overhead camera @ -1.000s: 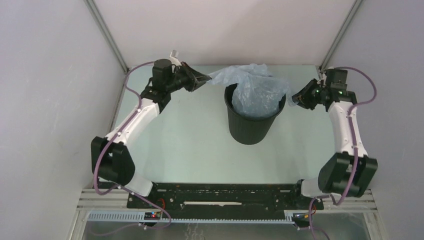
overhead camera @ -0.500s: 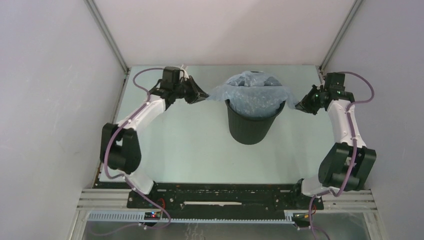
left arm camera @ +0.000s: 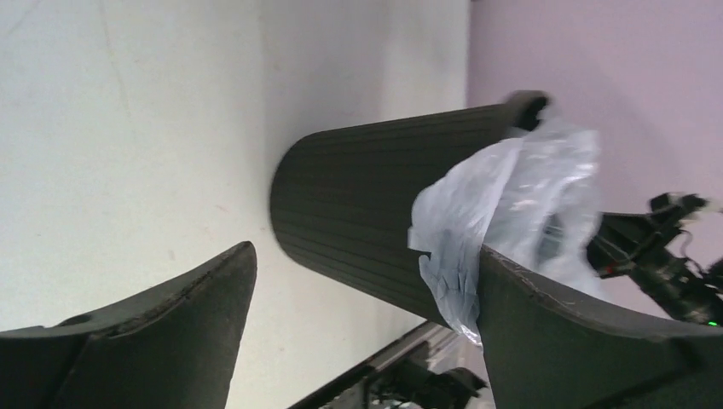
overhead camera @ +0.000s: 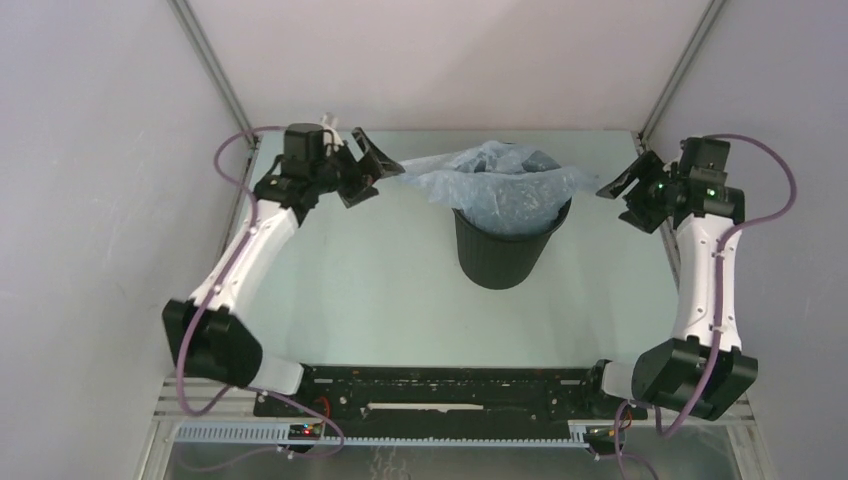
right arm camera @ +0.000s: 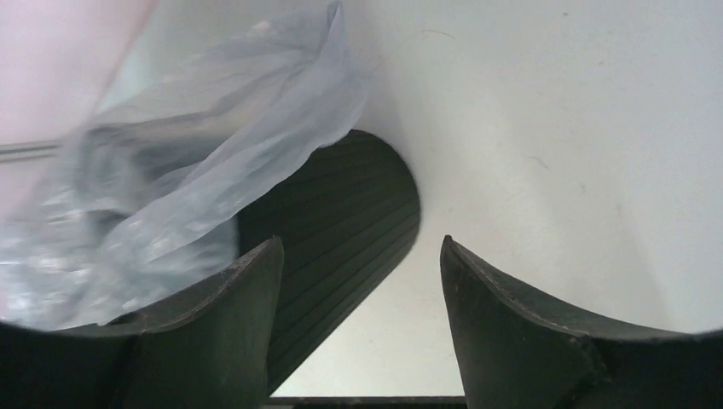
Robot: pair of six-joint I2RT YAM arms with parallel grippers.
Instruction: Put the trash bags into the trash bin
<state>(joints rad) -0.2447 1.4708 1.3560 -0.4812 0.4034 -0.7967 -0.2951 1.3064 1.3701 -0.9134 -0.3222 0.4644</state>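
Both left gripper (overhead camera: 373,174) and right gripper (overhead camera: 618,200) stand with jaws spread, so the trash bag (overhead camera: 500,180), loose over the trash bin (overhead camera: 500,258), may slip out.

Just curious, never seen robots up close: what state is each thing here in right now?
trash bag: crumpled, stuffed into the bin's mouth, edges spilling over its rim.
trash bin: upright, bag filling its mouth.
left gripper: open, gripping nothing.
right gripper: open, gripping nothing.
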